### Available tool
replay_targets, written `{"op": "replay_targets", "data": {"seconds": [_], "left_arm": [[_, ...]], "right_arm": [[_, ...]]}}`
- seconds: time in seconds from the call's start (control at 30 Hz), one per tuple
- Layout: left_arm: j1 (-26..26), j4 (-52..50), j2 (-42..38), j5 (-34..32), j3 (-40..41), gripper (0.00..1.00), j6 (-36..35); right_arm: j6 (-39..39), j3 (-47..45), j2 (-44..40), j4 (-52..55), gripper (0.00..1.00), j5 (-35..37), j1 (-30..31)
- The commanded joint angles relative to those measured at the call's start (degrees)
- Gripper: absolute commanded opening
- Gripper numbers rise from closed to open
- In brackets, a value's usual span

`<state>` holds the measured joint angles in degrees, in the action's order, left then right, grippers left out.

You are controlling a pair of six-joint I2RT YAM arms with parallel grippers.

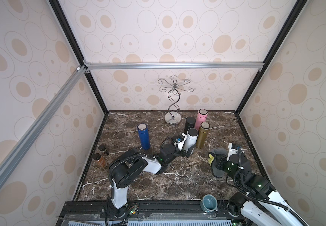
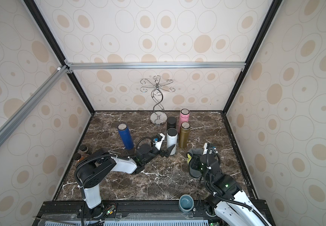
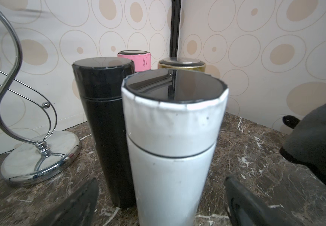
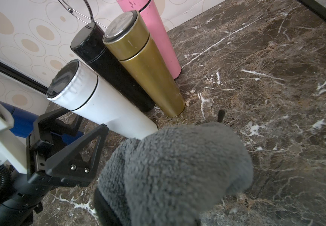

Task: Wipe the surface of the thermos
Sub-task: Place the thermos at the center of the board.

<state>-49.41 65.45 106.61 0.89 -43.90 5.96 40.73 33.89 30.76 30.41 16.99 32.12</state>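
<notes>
The white thermos [image 1: 191, 139] [image 2: 171, 140] [image 3: 170, 156] [image 4: 99, 101] stands upright on the marble table, its dark lid on top. My left gripper [image 1: 187, 151] [image 2: 167, 151] [image 3: 161, 181] is open around its lower body, with a gap between each finger and the thermos wall. One of its black fingers [image 4: 84, 146] shows in the right wrist view. To the right, my right gripper [image 1: 219, 164] is shut on a grey fluffy cloth [image 1: 215, 155] [image 2: 194, 156] [image 4: 177, 166] with a yellow patch. The cloth hides the jaws and hangs apart from the thermos.
Black [image 1: 189, 122], pink [image 1: 201, 118] and gold [image 1: 202, 135] thermoses stand close behind and beside the white one. A blue thermos [image 1: 143, 137] stands to the left. A chrome hook stand [image 1: 172, 101] is at the back, two spice jars [image 1: 101, 154] at the left edge, a teal cup [image 1: 209, 202] at the front.
</notes>
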Motion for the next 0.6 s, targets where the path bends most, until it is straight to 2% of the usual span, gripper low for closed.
{"op": "replay_targets", "data": {"seconds": [0.0, 0.2, 0.37, 0.47, 0.57], "left_arm": [[-0.4, -0.1, -2.8, -0.4, 3.2, 1.0, -1.2], [-0.5, -6.9, -10.8, -1.8, 10.0, 1.0, 0.7], [-0.6, -13.7, -20.9, -4.3, 17.3, 1.0, 4.5], [-0.6, -14.7, -27.6, -12.0, 20.9, 1.0, 8.8], [-0.6, -21.1, -34.3, -18.1, 21.5, 1.0, 12.6]], "right_arm": [[-0.6, 1.2, 0.5, -1.2, 0.0, -1.0, -0.1], [-0.8, 2.2, 0.6, -0.8, 0.0, -1.6, -0.1], [-0.9, 3.2, 0.9, 0.1, 0.0, -3.1, -0.1], [-0.9, 4.3, 2.2, 0.5, 0.0, -6.1, 0.0], [-0.2, 4.5, 3.6, -0.2, 0.0, -9.1, 0.3]]}}
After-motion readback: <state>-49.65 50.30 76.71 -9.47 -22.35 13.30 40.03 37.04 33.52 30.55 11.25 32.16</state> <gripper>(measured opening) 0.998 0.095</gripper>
